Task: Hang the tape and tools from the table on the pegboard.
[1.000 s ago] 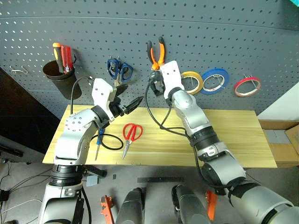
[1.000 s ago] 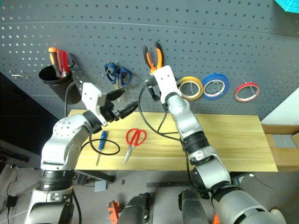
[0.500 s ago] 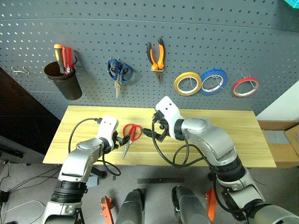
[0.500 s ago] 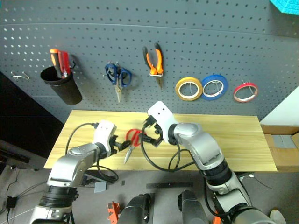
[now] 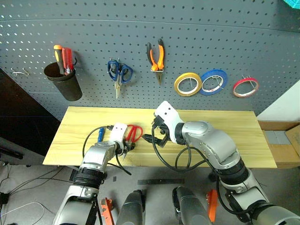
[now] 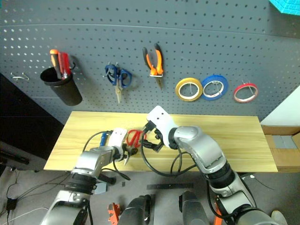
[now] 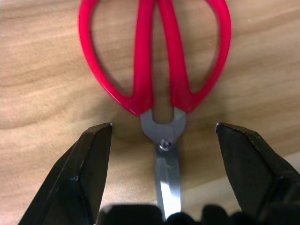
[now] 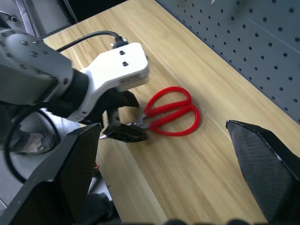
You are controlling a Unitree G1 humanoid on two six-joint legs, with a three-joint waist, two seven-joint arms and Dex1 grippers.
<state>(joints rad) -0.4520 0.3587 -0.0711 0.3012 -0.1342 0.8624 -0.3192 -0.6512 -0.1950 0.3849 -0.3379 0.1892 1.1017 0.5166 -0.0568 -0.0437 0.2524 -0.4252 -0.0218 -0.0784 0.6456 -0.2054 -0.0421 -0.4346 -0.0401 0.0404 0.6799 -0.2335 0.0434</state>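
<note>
One red scissors point(image 5: 134, 133) on table point(image 5: 225, 140), left fingers point(image 7: 93, 159) apart astride pivot; right fingers point(image 8: 262, 164) apart.

The left claw point(image 5: 130, 146), a second ago raised in front of the pegboard point(image 5: 197, 28) at the left centre of the head views, has come down to the counter point(image 5: 234, 140) and now straddles the red-handled scissors point(image 5: 132, 134) at their pivot, fingers point(image 7: 84, 173) wide on either side and clear of the metal. The right claw point(image 5: 151, 138), earlier up at the orange-and-black pliers point(image 5: 156, 55) in the upper middle, has let them hang on the board, dropped back, and now hovers spread wide over the counter just right of the scissors
</note>
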